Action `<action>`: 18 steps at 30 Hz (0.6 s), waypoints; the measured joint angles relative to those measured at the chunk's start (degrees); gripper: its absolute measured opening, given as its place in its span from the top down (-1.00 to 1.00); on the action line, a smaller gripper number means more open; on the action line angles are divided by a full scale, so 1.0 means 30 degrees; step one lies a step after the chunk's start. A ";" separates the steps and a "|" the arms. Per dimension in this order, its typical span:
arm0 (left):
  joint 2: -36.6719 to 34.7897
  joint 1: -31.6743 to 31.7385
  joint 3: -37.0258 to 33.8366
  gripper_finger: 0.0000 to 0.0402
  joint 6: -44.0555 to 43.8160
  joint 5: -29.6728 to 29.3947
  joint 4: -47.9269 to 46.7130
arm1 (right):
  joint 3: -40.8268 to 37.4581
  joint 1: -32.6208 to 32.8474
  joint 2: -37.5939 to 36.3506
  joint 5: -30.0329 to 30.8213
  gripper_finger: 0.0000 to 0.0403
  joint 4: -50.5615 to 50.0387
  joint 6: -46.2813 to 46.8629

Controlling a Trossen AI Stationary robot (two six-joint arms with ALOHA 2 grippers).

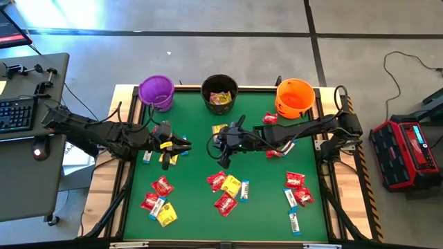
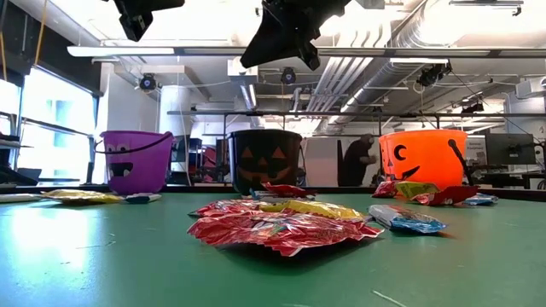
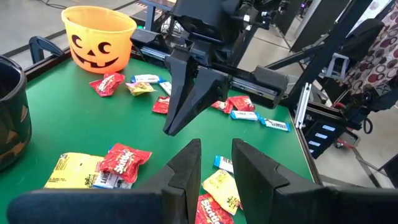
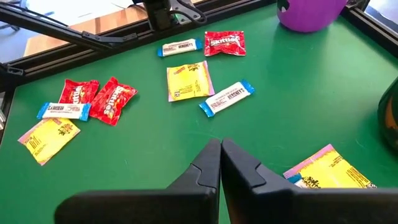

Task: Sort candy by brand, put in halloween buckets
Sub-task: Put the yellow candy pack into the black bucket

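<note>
Three buckets stand along the table's far edge: purple (image 1: 156, 91), black (image 1: 219, 92) with some sweets inside, and orange (image 1: 295, 97). Red, yellow and white-and-blue candy lies scattered flat on the green mat, with a cluster at the middle (image 1: 227, 185), one near left (image 1: 158, 205) and one near right (image 1: 296, 190). My left gripper (image 1: 181, 144) (image 3: 216, 146) hovers left of centre, open by a narrow gap with nothing in it. My right gripper (image 1: 214, 145) (image 4: 221, 146) hovers at centre, shut and empty, above bare mat beside a yellow packet (image 4: 326, 168).
Both arms reach in level from the table's sides, their grippers close together over the middle. Black metal rails edge the mat (image 1: 208, 159). More candy lies near the orange bucket (image 1: 270, 117) and under the left arm (image 1: 169, 158). A desk with a keyboard (image 1: 15, 114) stands to the left.
</note>
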 joint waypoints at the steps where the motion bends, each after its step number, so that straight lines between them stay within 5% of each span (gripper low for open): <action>1: 0.0000 0.0000 0.0000 0.60 0.0000 0.0000 0.0000 | 0.0000 0.0000 0.0000 0.0007 1.00 -0.0007 -0.0025; 18: 0.0000 0.0000 0.0000 0.60 0.0000 0.0000 0.0000 | 0.0000 0.0000 0.0000 0.0015 1.00 -0.0007 -0.0311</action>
